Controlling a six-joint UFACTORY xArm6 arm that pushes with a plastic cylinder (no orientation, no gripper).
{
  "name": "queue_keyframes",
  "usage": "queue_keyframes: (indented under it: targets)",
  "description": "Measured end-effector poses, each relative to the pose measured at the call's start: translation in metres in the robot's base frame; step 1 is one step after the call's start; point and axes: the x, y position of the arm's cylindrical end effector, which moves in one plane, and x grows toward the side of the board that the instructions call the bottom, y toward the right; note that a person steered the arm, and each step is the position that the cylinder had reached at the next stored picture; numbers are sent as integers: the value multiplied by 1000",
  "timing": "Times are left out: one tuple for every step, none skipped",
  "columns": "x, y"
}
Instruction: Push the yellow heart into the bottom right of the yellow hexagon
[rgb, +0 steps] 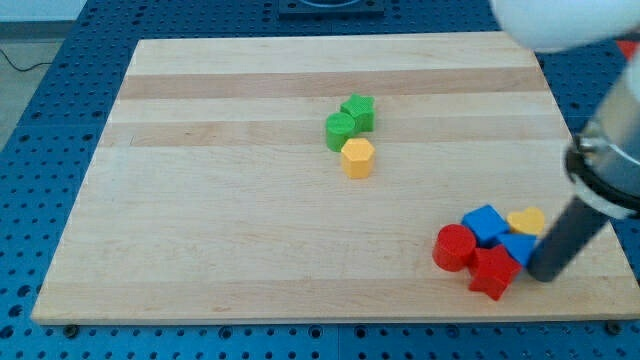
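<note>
The yellow heart (527, 221) lies at the view's lower right, at the right end of a cluster of blocks. The yellow hexagon (357, 158) sits near the board's middle, far to the upper left of the heart. My tip (544, 275) rests on the board just below the heart, touching the right side of the cluster. The rod slants up to the view's right.
A green cylinder (340, 129) touches the hexagon's upper left, and a green star (359, 111) touches the cylinder. In the cluster are a red cylinder (454, 247), a red star (493, 271), a blue cube (485, 224) and another blue block (517, 247). The board's right edge (590, 240) is close.
</note>
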Motion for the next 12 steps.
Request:
queue_keyframes:
  targets:
    - [-11,-15]
    - [-2,10]
    - [2,51]
    - [-10,58]
    - [-29,30]
    - [-50,0]
    - [-68,-45]
    - [-74,-65]
    - [-74,-53]
    - [-84,-30]
    - [-98,-38]
    - [-98,-72]
